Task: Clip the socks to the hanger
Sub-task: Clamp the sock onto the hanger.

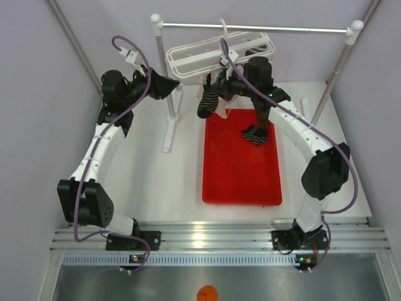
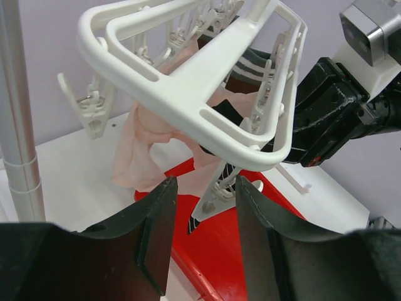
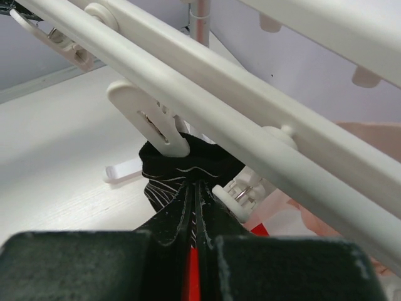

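Observation:
The white hanger (image 1: 219, 53) hangs from the crossbar at the back. My right gripper (image 3: 196, 188) is shut on a black sock with thin white stripes (image 3: 182, 163) and holds it up under the hanger's bar (image 3: 219, 106). A white peg (image 3: 150, 122) overlaps the sock's top edge. From above, this sock (image 1: 208, 103) dangles over the tray's far left corner. A second black striped sock (image 1: 255, 133) lies in the red tray (image 1: 241, 182). My left gripper (image 2: 205, 188) is open in front of the hanger (image 2: 188, 81), with a dangling peg (image 2: 216, 197) seen in the gap between its fingers, apart from them.
A pale pink fabric item (image 2: 138, 150) hangs from the hanger's pegs. The stand's white post (image 1: 170, 113) rises just left of the tray and close to my left gripper (image 1: 169, 88). Its metal crossbar (image 1: 257, 27) spans the back. Grey walls close in on both sides.

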`<state>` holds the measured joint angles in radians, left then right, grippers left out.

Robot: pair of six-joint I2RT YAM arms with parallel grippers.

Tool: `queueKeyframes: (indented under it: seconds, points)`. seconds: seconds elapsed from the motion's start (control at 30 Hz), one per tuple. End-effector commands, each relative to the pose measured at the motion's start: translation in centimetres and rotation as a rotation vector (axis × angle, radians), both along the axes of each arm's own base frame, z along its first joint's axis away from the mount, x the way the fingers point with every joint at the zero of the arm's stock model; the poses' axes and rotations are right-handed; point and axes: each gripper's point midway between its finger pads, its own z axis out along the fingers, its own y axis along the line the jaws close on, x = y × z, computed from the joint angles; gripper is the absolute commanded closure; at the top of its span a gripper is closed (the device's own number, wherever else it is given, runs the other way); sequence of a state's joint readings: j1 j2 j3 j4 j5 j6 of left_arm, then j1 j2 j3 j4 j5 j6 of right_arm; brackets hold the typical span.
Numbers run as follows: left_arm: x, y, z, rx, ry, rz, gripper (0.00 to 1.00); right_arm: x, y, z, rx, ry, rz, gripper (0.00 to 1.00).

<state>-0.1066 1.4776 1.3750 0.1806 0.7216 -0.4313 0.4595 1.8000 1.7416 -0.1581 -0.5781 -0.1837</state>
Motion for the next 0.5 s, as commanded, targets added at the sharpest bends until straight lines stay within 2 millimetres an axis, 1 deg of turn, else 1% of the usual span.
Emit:
queueKeyframes:
  seconds: [0.0,0.07,0.1,0.13,0.2,0.27,0.3,0.37,0.4,0.47]
  points:
    - [-0.5,-0.9,2.5,-0.003,-0.123,-0.056,0.54,-0.9,-0.9,2.5,0.017,-0.045,0.022,1.00]
    - [-0.6,-1.2,2.3,-0.010,-0.122,-0.079,0.55,-1.0,-0.9,2.3,0.017,-0.036,0.031,1.00]
    - [-0.7,-1.3,2.7,-0.013,-0.140,-0.086,0.56,-1.1,-0.9,2.4,0.018,-0.035,0.036,1.00]
    - [-0.4,-1.4,2.4,-0.013,-0.134,-0.090,0.58,-1.1,-0.9,2.3,0.018,-0.032,0.040,1.00]
    - [-0.3,-1.8,2.6,-0.012,-0.144,-0.100,0.68,-1.4,-0.9,2.3,0.021,-0.026,0.056,1.00]
    - [-0.3,-2.2,2.5,-0.010,-0.143,-0.117,0.73,-1.5,-0.9,2.2,0.027,-0.015,0.068,1.00]
    - [-0.4,-2.4,2.8,-0.009,-0.153,-0.123,0.81,-1.5,-1.0,2.4,0.030,-0.017,0.066,1.00]
    - [-0.3,-2.7,2.8,-0.009,-0.153,-0.130,0.88,-1.5,-1.1,2.6,0.038,-0.012,0.063,0.96]
    - [-0.3,-2.7,2.8,-0.010,-0.153,-0.130,0.93,-1.3,-1.3,2.7,0.040,-0.008,0.058,0.95]
    - [-0.5,-2.8,2.9,-0.014,-0.149,-0.136,0.99,-1.2,-1.7,3.1,0.042,-0.012,0.049,0.88]
